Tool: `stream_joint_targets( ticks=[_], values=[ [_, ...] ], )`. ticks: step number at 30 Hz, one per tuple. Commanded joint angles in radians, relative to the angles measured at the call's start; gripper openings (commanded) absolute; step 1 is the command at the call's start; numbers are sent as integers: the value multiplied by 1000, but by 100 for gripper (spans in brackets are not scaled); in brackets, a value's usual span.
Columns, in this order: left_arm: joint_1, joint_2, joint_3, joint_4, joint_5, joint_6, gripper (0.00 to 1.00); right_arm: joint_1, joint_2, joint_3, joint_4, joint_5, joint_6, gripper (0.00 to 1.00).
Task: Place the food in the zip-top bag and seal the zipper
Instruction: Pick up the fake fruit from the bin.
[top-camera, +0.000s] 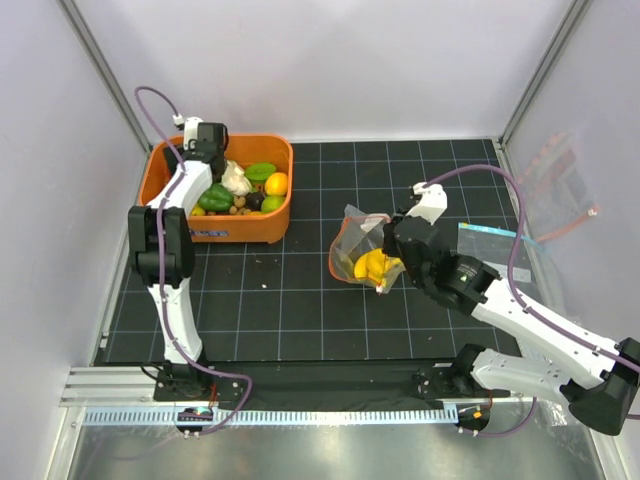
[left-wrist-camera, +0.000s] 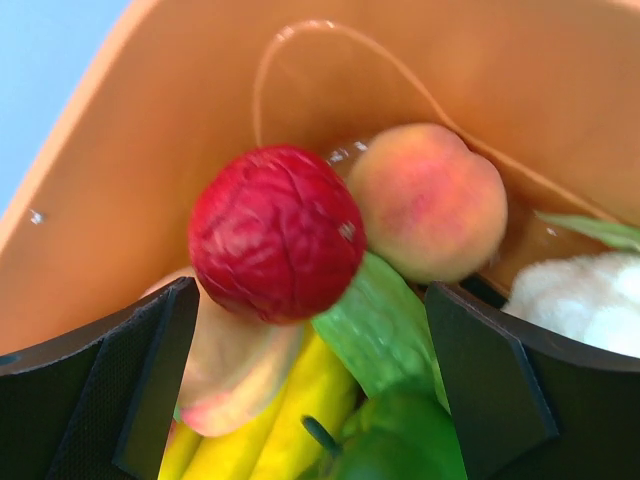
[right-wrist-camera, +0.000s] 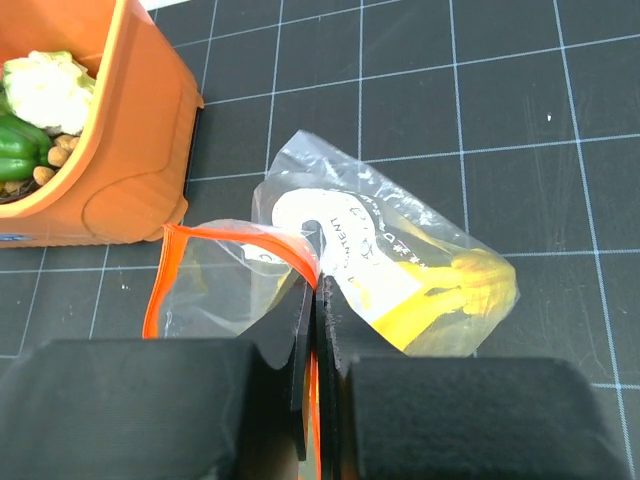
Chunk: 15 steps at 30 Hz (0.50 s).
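Orange zipper (right-wrist-camera: 232, 234) of zip-top bag (right-wrist-camera: 400, 250) is pinched by right end effector (right-wrist-camera: 318, 330) | left end effector (left-wrist-camera: 315, 375) is held spread over food (left-wrist-camera: 275, 232) in bin (left-wrist-camera: 500, 60)

Orange bin (top-camera: 262, 226) at far left of the black grid mat (top-camera: 300, 300), flat blue-edged bag (top-camera: 490, 245) at its right.

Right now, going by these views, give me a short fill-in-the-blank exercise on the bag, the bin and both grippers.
1. The right gripper is ____ on the zipper of the zip-top bag.
2. The food inside that bag is ____ in colour.
3. The left gripper hangs open over a bin whose colour is ____.
4. Under it, beside the red fruit, sits a pinkish ____.
Missing words: shut; yellow; orange; peach.
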Motion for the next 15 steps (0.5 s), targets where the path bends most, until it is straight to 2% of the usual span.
stream_joint_targets(
  ticks=[1, 11, 14, 15],
  values=[
    [25, 9, 58, 76, -33, 1, 100, -2, -41, -4, 55, 5, 2, 1],
    [71, 116, 133, 126, -20, 21, 98, -2, -38, -3, 55, -9, 9, 1],
    [79, 110, 97, 160, -20, 4, 74, -2, -35, 1, 55, -18, 10, 1],
    [79, 95, 80, 169, -19, -7, 62, -2, -35, 1, 54, -19, 12, 1]
  ],
)
